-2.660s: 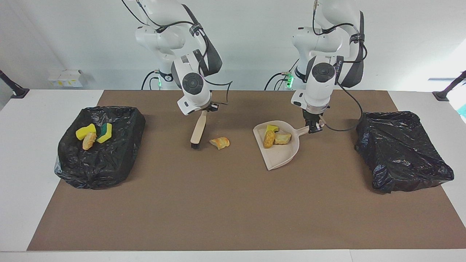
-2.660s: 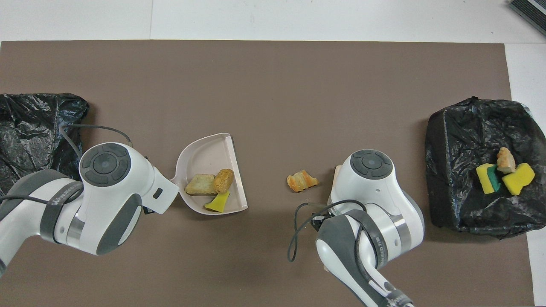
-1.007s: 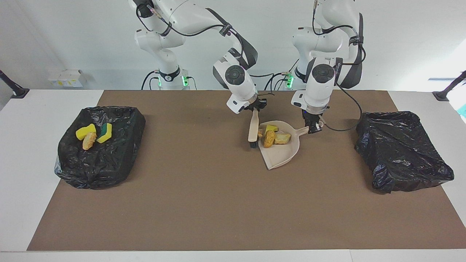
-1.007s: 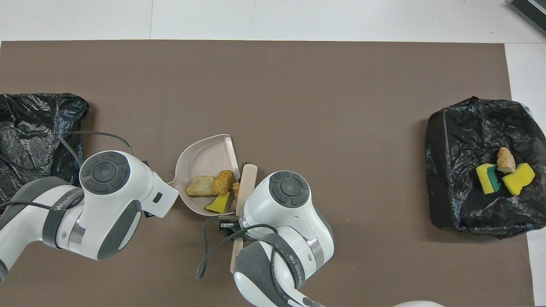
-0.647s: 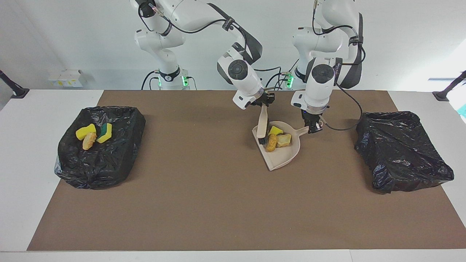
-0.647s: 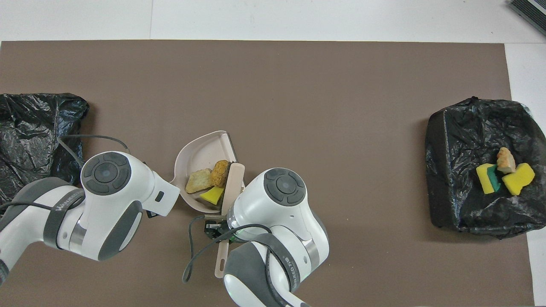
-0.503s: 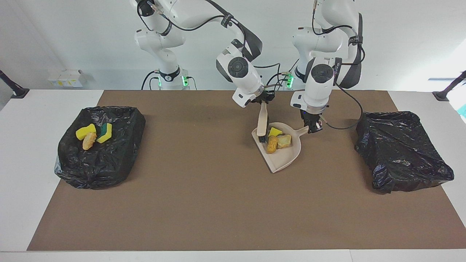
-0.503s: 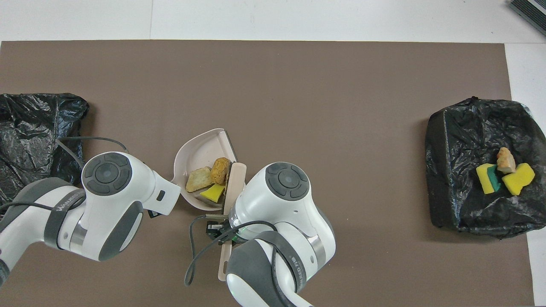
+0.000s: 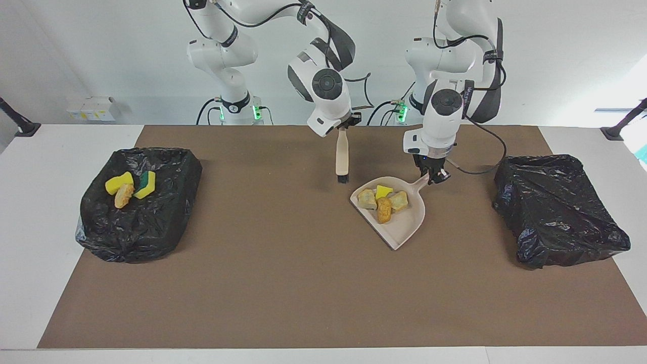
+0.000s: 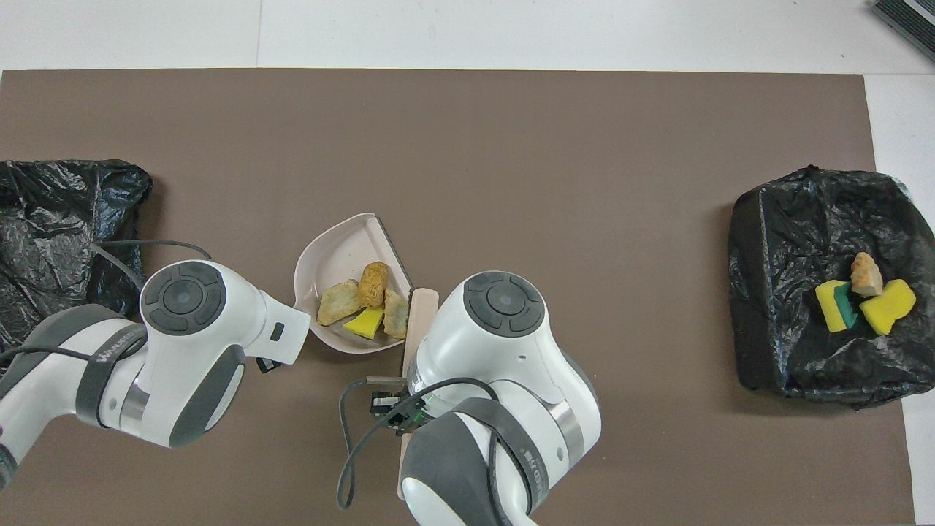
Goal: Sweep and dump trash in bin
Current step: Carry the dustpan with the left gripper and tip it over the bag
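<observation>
A white worktop carries a brown mat that covers most of it. On the mat, toward the right arm's end, sits a black-bagged bin holding trash; toward the left arm's end sits a second black-bagged bin. Near the worktop's edge nearest the robots, at the right arm's end, lies a small white box.

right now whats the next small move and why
Probably the left gripper lifts the dustpan and carries it toward the bin beside it: four bits of trash sit in the pan, none on the mat, and the brush hangs from the right gripper.
</observation>
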Available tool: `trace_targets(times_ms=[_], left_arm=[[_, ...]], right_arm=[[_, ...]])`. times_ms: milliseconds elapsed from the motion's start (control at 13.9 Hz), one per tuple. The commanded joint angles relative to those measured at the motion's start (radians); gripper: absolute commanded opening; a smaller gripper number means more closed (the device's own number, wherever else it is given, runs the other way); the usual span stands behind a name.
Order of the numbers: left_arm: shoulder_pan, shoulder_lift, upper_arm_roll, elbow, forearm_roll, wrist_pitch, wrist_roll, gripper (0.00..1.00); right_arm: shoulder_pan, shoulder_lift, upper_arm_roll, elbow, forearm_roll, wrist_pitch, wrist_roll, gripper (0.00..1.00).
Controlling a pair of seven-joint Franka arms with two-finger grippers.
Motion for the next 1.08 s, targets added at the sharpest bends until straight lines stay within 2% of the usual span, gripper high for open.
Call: trace_targets(times_ms=[0, 216, 431, 575, 791, 863, 935, 1007], left_arm=[[-0.024, -0.022, 0.005, 0.044, -0.005, -0.071, -0.093, 0.00], [-0.004, -0.054, 0.017, 0.130, -0.006, -0.159, -0.121, 0.00], [0.080, -0.074, 0.020, 0.195, -0.006, -0.203, -0.116, 0.00], [0.143, -0.074, 0.020, 0.255, -0.023, -0.283, -0.118, 0.00], [0.221, -0.071, 0.026, 0.339, -0.034, -0.373, -0.107, 0.00], [0.252, -0.072, 0.031, 0.356, -0.034, -0.380, -0.107, 0.00], [0.281, -0.072, 0.033, 0.373, -0.034, -0.386, -0.106, 0.00], [0.319, -0.076, 0.034, 0.387, -0.034, -0.396, -0.098, 0.00]], right_arm=[[-0.002, -0.135, 0.005, -0.135, -0.033, -0.048, -0.022, 0.00], [0.064, -0.137, 0.008, -0.189, -0.038, 0.013, 0.032, 0.00], [0.100, -0.125, 0.009, -0.270, -0.038, 0.156, 0.026, 0.00], [0.118, -0.102, 0.008, -0.307, -0.038, 0.228, 0.026, 0.00], [0.124, -0.082, 0.008, -0.303, -0.075, 0.228, 0.032, 0.00], [0.123, -0.071, 0.008, -0.287, -0.096, 0.210, 0.035, 0.72], [0.124, -0.069, 0.008, -0.266, -0.130, 0.178, 0.034, 1.00], [0.126, -0.065, 0.008, -0.238, -0.160, 0.147, 0.034, 1.00]])
